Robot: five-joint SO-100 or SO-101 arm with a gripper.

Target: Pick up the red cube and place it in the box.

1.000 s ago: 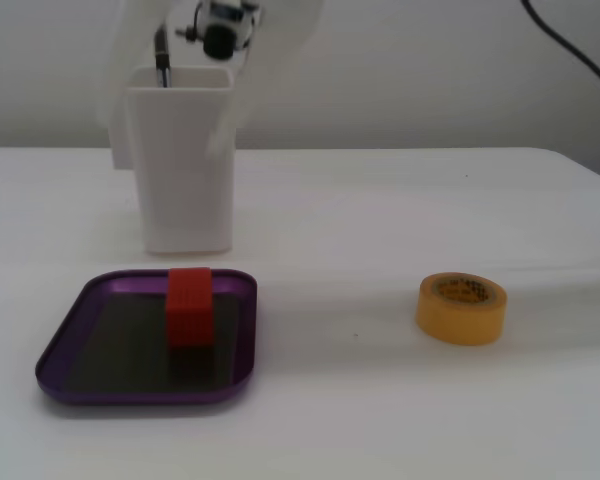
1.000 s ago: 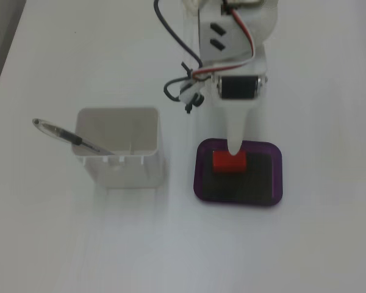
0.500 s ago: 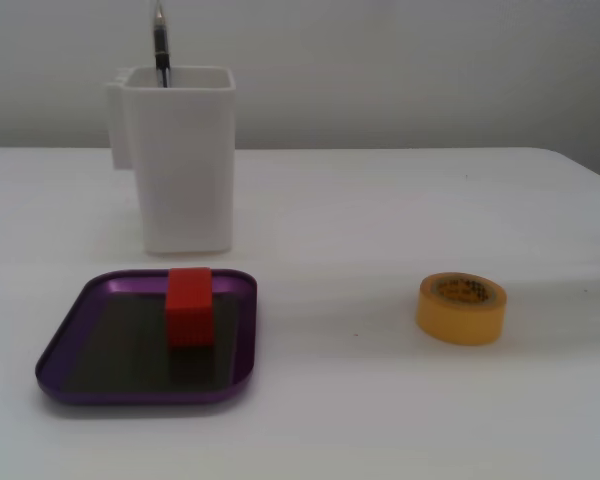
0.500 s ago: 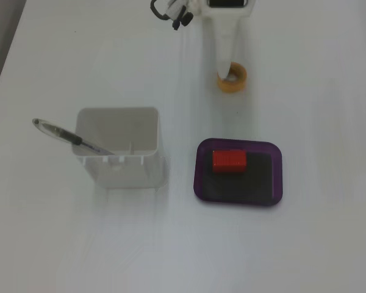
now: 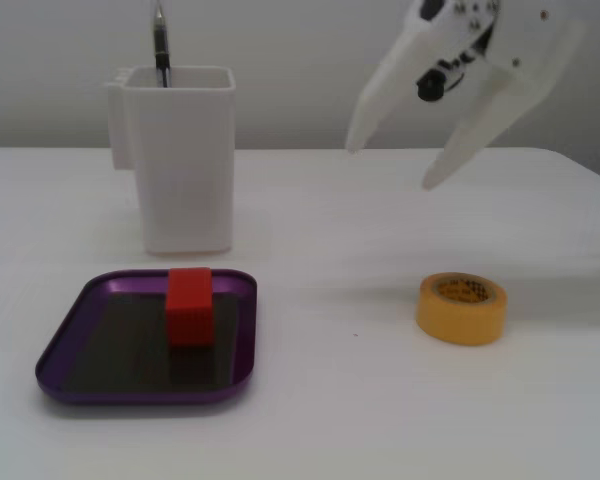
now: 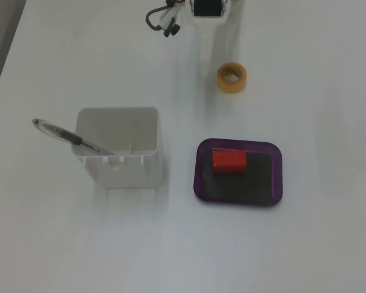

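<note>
The red cube (image 5: 189,306) sits inside the metallic-purple box (image 5: 70,340), on its dark bottom near the back rim. In a fixed view from above, the cube (image 6: 229,162) lies in the upper left part of the box (image 6: 268,195). My white gripper (image 5: 390,165) hangs in the air at the upper right, well above the table and far from the box. Its two fingers are spread apart and hold nothing. From above only part of the gripper shows at the top edge.
A tall white container (image 5: 180,160) with a pen (image 5: 161,45) stands behind the box; it also shows from above (image 6: 119,149). A yellow tape roll (image 5: 461,308) lies on the white table below the gripper, also seen from above (image 6: 232,77).
</note>
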